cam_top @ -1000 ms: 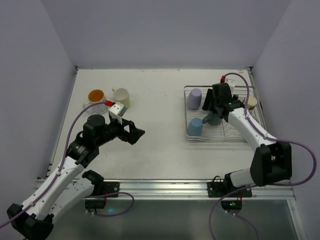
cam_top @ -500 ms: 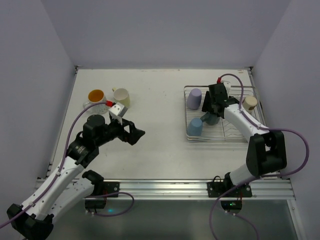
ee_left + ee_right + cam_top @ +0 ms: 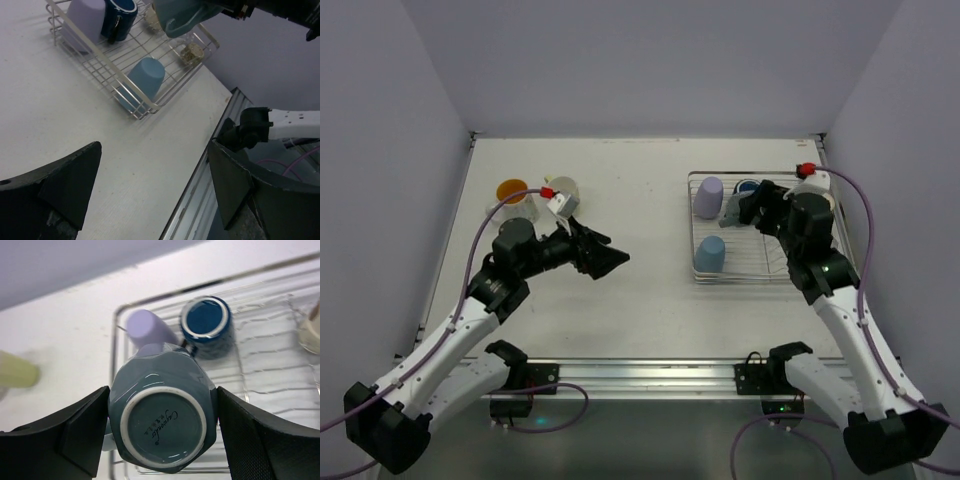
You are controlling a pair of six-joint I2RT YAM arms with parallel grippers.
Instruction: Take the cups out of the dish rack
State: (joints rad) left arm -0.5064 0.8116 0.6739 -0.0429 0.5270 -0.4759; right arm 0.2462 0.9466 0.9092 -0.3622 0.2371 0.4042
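The dish rack (image 3: 770, 268) stands at the right of the table. My right gripper (image 3: 742, 208) is shut on a grey-blue faceted cup (image 3: 730, 212) and holds it above the rack; in the right wrist view the cup (image 3: 162, 425) shows its base between both fingers. A lavender cup (image 3: 708, 197), a navy cup (image 3: 748, 187) and a light blue cup (image 3: 710, 254) remain in the rack. A cream cup (image 3: 310, 332) lies at its right side. My left gripper (image 3: 607, 258) hangs open and holds nothing, over the table's middle, left of the rack (image 3: 107, 60).
A white cup with an orange inside (image 3: 512, 192) and a pale yellow-green cup (image 3: 563, 190) stand on the table at the back left. A metal rail (image 3: 650, 375) runs along the near edge. Walls close in the table on both sides.
My right gripper closed on the grey-blue cup and raised it out of the rack while the arm swung to the right. My left gripper moved up and right toward the table's middle.
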